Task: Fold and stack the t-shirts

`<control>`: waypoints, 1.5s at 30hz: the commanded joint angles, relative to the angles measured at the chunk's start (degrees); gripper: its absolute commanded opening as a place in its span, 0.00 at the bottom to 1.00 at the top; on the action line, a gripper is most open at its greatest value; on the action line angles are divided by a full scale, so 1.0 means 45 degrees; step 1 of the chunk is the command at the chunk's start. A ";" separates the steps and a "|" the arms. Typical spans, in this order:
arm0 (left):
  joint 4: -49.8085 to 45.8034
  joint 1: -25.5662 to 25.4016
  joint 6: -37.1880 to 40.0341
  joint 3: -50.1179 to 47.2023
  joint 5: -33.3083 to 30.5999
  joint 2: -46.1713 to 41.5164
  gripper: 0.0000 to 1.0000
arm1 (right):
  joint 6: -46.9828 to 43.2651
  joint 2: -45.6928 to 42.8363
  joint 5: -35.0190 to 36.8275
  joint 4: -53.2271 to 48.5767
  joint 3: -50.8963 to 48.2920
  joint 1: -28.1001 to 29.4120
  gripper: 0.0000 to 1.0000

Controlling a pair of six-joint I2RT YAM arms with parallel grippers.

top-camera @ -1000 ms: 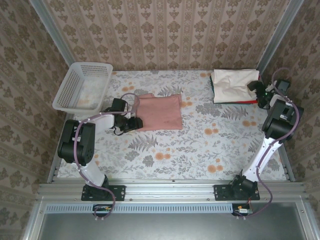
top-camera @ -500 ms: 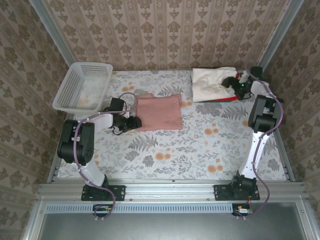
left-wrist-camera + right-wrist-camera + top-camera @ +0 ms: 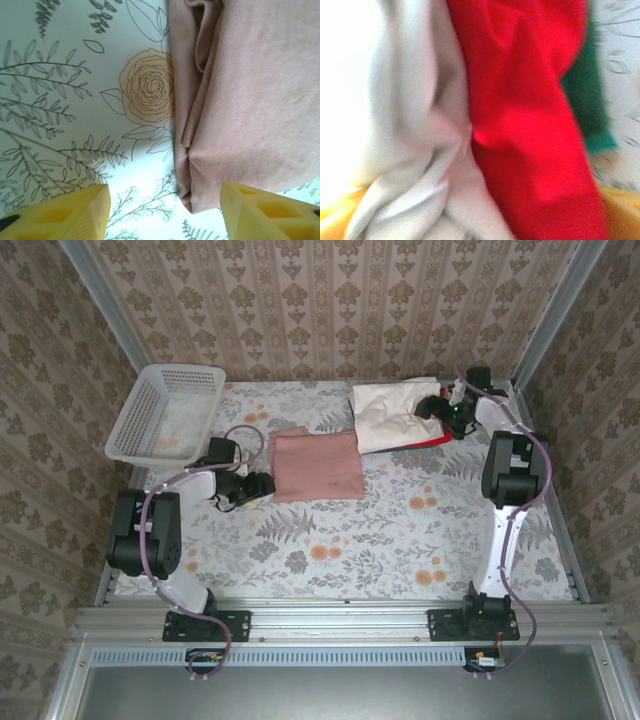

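The dusty-pink t-shirt (image 3: 318, 465) (image 3: 250, 100) lies folded flat in the middle of the table. My left gripper (image 3: 262, 485) (image 3: 165, 200) is low at its near-left corner, open, with the corner and bare tablecloth between the yellow fingers (image 3: 75, 210). At the back right, the stack of t-shirts has a rumpled cream tee (image 3: 390, 410) (image 3: 395, 100) over a red tee (image 3: 437, 440) (image 3: 520, 100) and a green tee (image 3: 585, 100). My right gripper (image 3: 432, 408) (image 3: 475, 215) is pressed into the stack's right side, jaws wide, cream and red cloth filling the gap.
A white lattice basket (image 3: 165, 412) stands at the back left corner. The floral tablecloth (image 3: 400, 530) is bare in front of the shirts. Patterned walls and metal posts close in the back and both sides.
The right gripper has swept left along the back, and the cream, red and green stack has slid and bunched up with it. The left gripper has backed slightly left at the pink tee's corner.
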 commanded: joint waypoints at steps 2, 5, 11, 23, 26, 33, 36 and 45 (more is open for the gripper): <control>0.0415 0.0057 -0.0487 -0.0133 0.0243 -0.0990 0.65 | 0.0762 -0.3670 0.3827 -0.0709 -0.1426 0.0025 1.00; 0.1332 -0.0053 -0.0679 -0.0015 0.0165 -0.0926 0.65 | 0.1165 -0.5851 0.4042 0.0652 -0.4124 0.0270 1.00; 0.2787 -0.0159 -0.0922 0.0908 -0.0045 0.0878 0.76 | 0.2337 -0.8812 0.2707 0.4757 -0.9255 0.3453 0.95; 0.3976 -0.0825 -0.1066 0.1767 -0.0240 0.3101 1.00 | 0.2582 -0.4633 0.3844 0.5640 -0.7534 0.7141 0.74; 0.4011 -0.0817 -0.1209 0.1945 0.0090 0.3487 0.98 | 0.2552 -0.3743 0.3892 0.5470 -0.6843 0.7202 0.75; 0.4703 -0.0966 -0.1702 0.1715 0.1153 0.3706 0.72 | 0.2548 -0.2709 0.3716 0.5483 -0.6454 0.7453 0.77; 0.5322 -0.1045 -0.2159 0.1378 0.1671 0.3681 0.67 | 0.2651 -0.2511 0.3271 0.5710 -0.6403 0.7726 0.77; 0.5969 -0.0937 -0.2614 0.0819 0.2561 0.3665 0.56 | 0.3044 -0.1924 0.2553 0.6180 -0.5937 0.8530 0.75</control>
